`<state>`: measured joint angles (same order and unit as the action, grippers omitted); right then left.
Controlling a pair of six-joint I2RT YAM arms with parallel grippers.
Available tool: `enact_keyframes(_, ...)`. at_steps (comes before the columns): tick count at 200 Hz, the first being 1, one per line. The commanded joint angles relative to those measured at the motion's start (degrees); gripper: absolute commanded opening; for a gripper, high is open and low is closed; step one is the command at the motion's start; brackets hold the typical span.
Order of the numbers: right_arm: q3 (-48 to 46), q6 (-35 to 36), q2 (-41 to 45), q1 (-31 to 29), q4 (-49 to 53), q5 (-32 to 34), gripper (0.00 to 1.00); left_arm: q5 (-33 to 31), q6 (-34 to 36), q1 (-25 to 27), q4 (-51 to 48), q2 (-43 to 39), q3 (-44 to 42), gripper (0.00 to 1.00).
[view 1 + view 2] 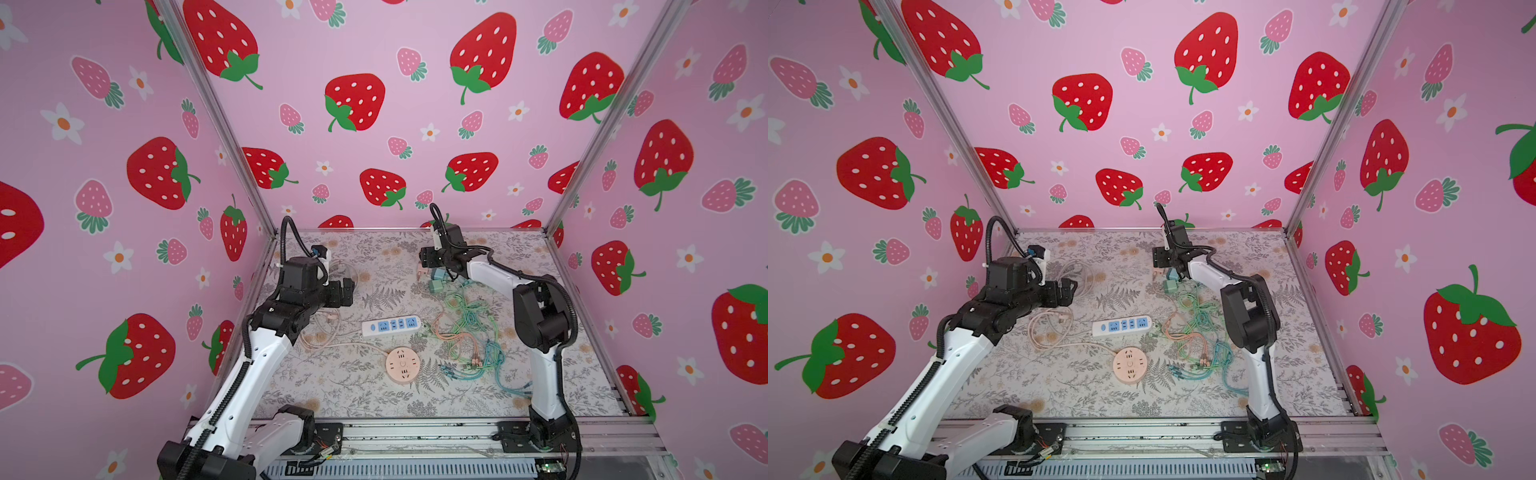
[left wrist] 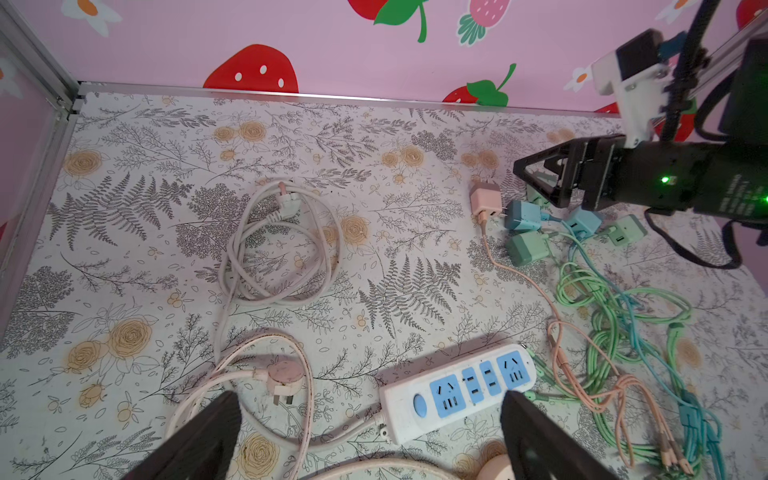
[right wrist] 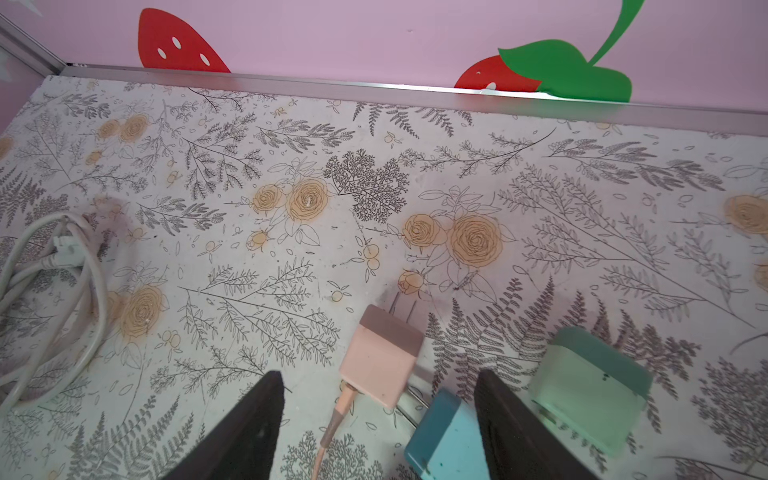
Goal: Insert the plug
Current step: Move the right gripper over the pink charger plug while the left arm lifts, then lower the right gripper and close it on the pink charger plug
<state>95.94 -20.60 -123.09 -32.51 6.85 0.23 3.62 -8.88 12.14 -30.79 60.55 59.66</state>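
My right gripper point(image 3: 378, 374) is open and low over a cluster of charger plugs at the back of the table. A pink plug point(image 3: 380, 359) lies between its fingers, touching neither, with its prongs pointing away and an orange cable trailing back. A blue plug point(image 3: 446, 436) lies partly hidden behind one finger, and a green plug point(image 3: 590, 395) sits outside it. The white power strip point(image 1: 390, 325) with blue sockets lies mid-table, with a round pink socket point(image 1: 402, 365) in front of it. My left gripper point(image 2: 370, 395) hovers open above the strip's point(image 2: 457, 390) cord end, holding nothing.
A coiled white cord with a three-pin plug point(image 2: 286, 203) and a pink round-headed plug point(image 2: 282, 374) lie on the left. A tangle of green, blue and orange cables point(image 1: 469, 332) spreads right of the strip. The back wall rail point(image 3: 415, 89) is close behind the plugs.
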Motion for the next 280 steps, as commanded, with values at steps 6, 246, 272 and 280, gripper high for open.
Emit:
enact_keyframes(6, 3.7, -3.8, -2.7, -1.2, 3.2, 2.1, 0.74, 0.0, 0.1, 0.2, -1.1, -0.9, 0.0, 1.0)
enact_keyframes(246, 16.0, -5.2, -17.7, -3.4, 10.0, 6.5, 0.63, 1.2, 0.0, 0.3, -0.1, -1.6, -0.7, 1.0)
enact_keyframes(272, 18.6, -4.2, -19.5, -3.6, 11.8, 7.8, 0.6, 1.1, 0.0, 0.2, -0.1, -1.5, -0.8, 1.0)
enact_keyframes(280, 19.0, -3.9, -19.9, -3.7, 11.8, 8.3, 0.6, 1.1, 0.1, 0.3, -0.1, -1.5, -0.8, 1.0)
